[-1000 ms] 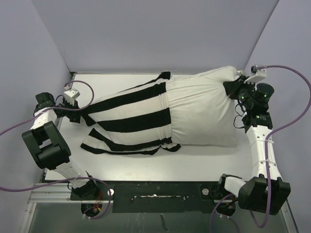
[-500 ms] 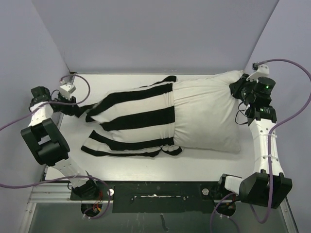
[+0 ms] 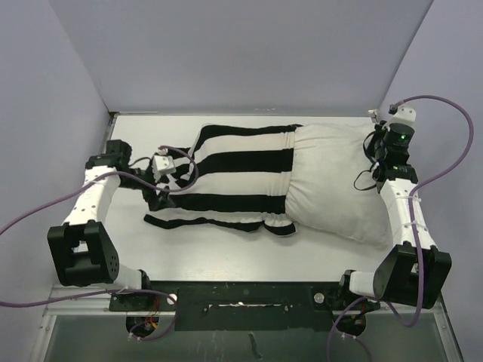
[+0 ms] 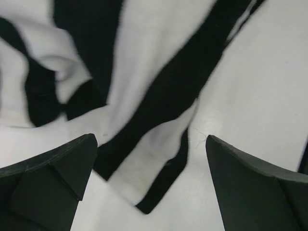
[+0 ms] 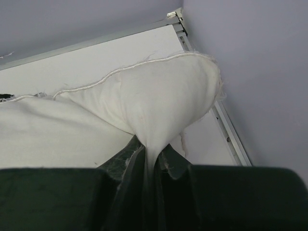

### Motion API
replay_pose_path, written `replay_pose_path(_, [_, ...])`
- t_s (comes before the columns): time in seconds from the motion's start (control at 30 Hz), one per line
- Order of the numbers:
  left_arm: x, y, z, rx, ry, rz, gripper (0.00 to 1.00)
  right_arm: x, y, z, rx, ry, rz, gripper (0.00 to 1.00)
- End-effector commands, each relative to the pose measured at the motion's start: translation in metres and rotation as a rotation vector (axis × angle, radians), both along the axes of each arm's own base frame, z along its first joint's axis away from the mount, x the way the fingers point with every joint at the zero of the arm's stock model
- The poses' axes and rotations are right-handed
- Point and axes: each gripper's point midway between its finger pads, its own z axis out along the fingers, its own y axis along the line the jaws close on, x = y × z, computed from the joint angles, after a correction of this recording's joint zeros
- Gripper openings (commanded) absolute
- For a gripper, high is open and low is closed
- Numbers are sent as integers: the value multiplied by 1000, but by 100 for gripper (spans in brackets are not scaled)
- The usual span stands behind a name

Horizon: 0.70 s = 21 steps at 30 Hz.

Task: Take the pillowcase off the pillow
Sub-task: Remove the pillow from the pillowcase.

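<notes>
Black and white stripes filled most of the left wrist view. The pillowcase (image 4: 144,96) lay loose and rumpled on the table (image 4: 250,86), and one floppy corner sat right in the gap between the left gripper (image 4: 151,185) fingers (image 4: 53,173). Those fingers were spread wide apart with nothing pinched. The cloth was just ahead of and below the tips, and as far as I could tell it touched neither one.

From the top camera, the left gripper (image 3: 157,192) sat at the pillowcase's left edge. The pillowcase (image 3: 234,177) ran rightward away from those fingers. It was flat and crumpled close to them and fuller farther off, where its bunched-up hem wrapped around the pillow (image 3: 336,192). So the pillow was only partly inside, with a good chunk of plain white sticking out bare past the hem, its far corner held up off the table (image 3: 226,256).

At the far right, the right gripper (image 3: 375,145) was on the pillow's far corner. In the right wrist view its fingers (image 5: 126,180) were pressed together on a pinch of white cloth. The pillow (image 5: 144,101) fanned up and out from the tips of the right gripper (image 5: 150,168), with the wall (image 5: 240,72) just off to their right.
</notes>
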Motion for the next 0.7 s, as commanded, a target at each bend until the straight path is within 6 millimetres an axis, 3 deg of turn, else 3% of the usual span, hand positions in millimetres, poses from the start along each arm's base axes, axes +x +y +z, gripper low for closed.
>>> replay_pose_path(0.0, [-28,-20,-37,30,73,-63,98,14,6,23,-64,-103,54,0])
replay_pose_path(0.17, [-34,-29,-67,44,72,-111,98,6,7,4,-58,-68,58,0])
replay_pose_path(0.27, [-21,-31,-83,60,37,-66,98,4,14,1,-35,-75,79,0])
replay_pose_path(0.43, [17,-36,-99,100,-67,55,98,1,31,-5,18,-93,133,0])
replay_pose_path(0.67, [20,-36,-143,247,-48,7,95,-5,37,-20,34,-58,159,0])
